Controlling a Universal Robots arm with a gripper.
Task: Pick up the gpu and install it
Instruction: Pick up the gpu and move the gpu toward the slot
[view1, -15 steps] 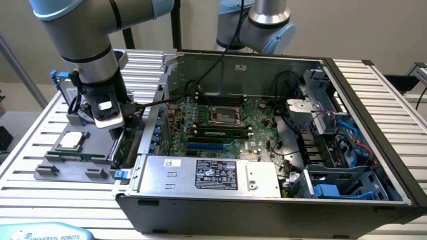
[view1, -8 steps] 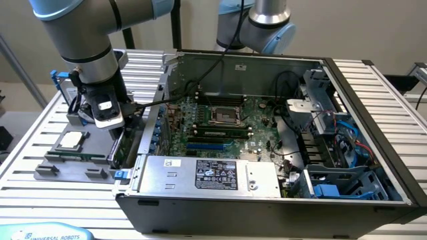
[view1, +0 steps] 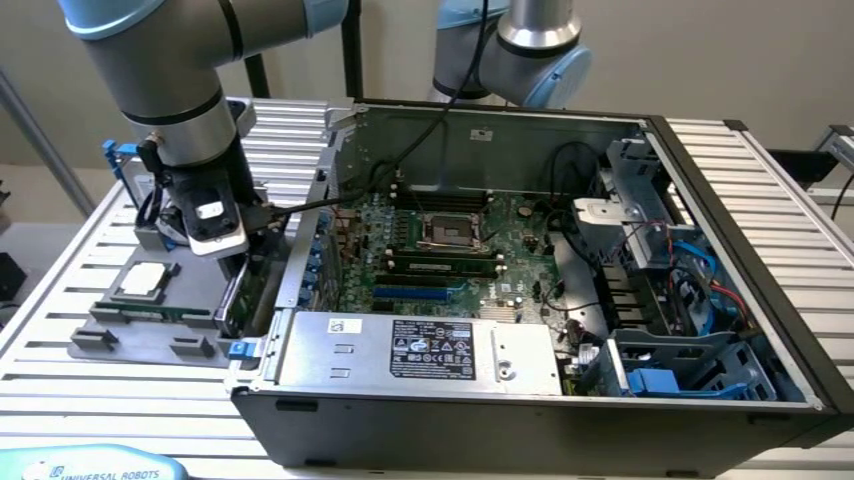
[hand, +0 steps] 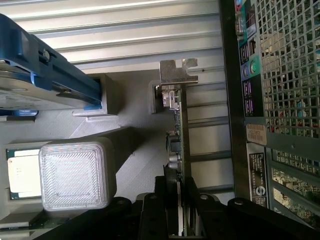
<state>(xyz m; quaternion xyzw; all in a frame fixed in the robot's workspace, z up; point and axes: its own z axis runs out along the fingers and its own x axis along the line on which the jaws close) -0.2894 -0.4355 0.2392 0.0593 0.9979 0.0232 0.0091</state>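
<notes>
The gpu (hand: 178, 135) stands on edge in a slot of the grey holder (hand: 135, 150), seen edge-on with its silver bracket (hand: 177, 75) at the far end. My gripper (hand: 178, 182) straddles the card's near end, one black finger (hand: 165, 200) on each side, pressed against it. In the exterior view the gripper (view1: 230, 262) reaches down at the holder's side nearest the case, and the gpu (view1: 230, 297) shows below it as a thin green edge. The open computer case (view1: 747, 200) lies beside it, with the motherboard (view1: 441, 250) exposed.
The grey holder (view1: 120, 335) also carries a square silver CPU (view1: 140, 281) and a hard drive in a blue-handled frame (hand: 50, 75). The case's perforated rear wall (hand: 290, 75) runs close alongside the card. A power supply (view1: 414, 350) fills the case's front left part. A second arm (view1: 534, 40) stands behind.
</notes>
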